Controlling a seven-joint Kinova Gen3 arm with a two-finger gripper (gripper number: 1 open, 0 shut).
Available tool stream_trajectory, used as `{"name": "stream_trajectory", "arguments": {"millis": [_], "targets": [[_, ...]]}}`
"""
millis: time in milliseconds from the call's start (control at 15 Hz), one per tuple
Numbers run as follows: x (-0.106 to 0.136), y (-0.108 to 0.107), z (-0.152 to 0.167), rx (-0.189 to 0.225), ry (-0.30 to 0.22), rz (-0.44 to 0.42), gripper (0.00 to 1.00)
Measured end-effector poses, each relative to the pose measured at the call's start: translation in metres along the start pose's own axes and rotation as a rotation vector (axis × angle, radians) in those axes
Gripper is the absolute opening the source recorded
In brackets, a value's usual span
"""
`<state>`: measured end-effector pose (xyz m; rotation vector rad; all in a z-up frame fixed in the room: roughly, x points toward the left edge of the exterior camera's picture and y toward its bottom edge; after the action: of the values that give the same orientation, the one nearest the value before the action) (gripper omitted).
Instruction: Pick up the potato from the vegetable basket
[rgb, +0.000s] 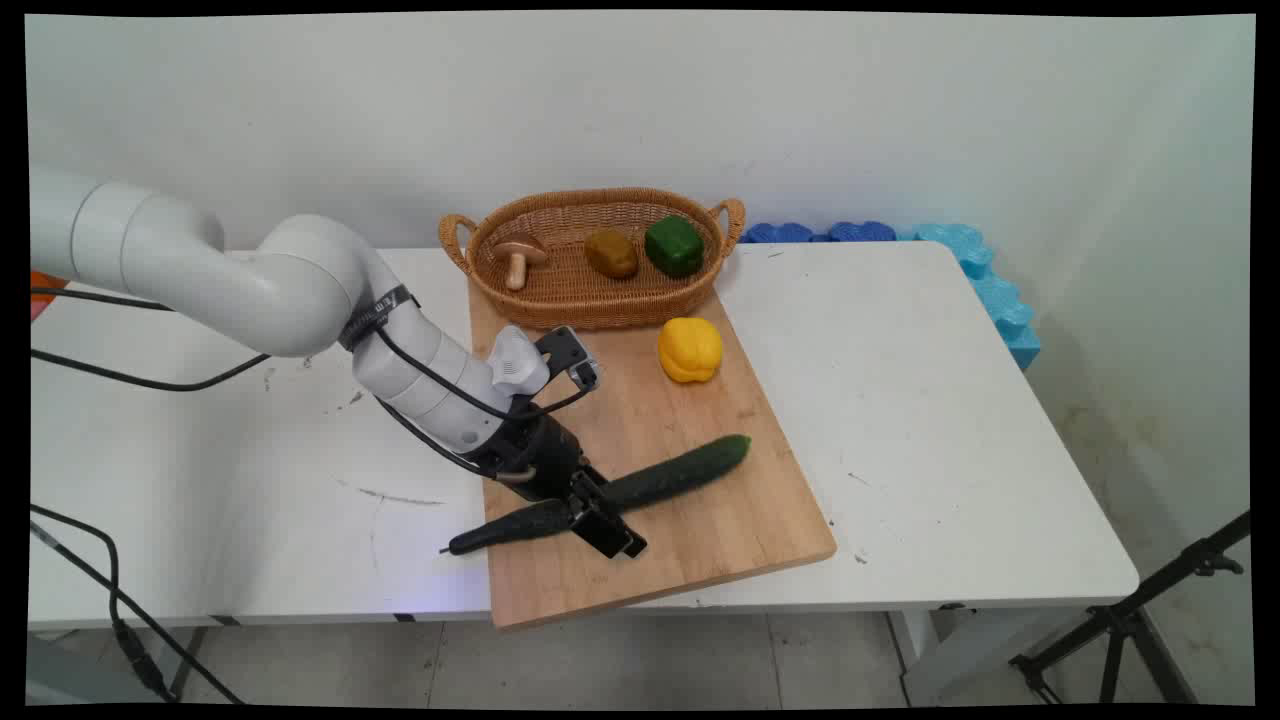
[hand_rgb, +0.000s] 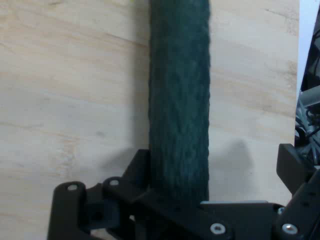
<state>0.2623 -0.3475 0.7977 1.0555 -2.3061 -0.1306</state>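
Gripper (rgb: 600, 512) straddles the cucumber (rgb: 680, 472) crosswise near the cutting board (rgb: 720, 530) left edge. Fingers (hand_rgb: 292, 170) spread, not yet pinching it.

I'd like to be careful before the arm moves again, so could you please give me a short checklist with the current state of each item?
1. Tool down at the cucumber: ok.
2. Cucumber runs between the fingers, hand view: ok.
3. Fingers firmly closed on it: not yet.
4. Cucumber lying on the cutting board, stem end overhanging its left edge: ok.
5. Yellow pepper apart from the tool: ok.
6. Basket with mushroom away from the arm's wrist: ok.
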Motion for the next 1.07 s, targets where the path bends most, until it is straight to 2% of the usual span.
{"name": "stream_trajectory", "arguments": {"millis": [400, 667, 1067], "targets": [[0.006, -0.002, -0.007, 0.005, 0.016, 0.040, 1.00], [0.023, -0.005, -0.023, 0.019, 0.046, 0.079, 1.00], [0.061, -0.018, -0.058, 0.070, 0.100, 0.135, 1.00]]}}
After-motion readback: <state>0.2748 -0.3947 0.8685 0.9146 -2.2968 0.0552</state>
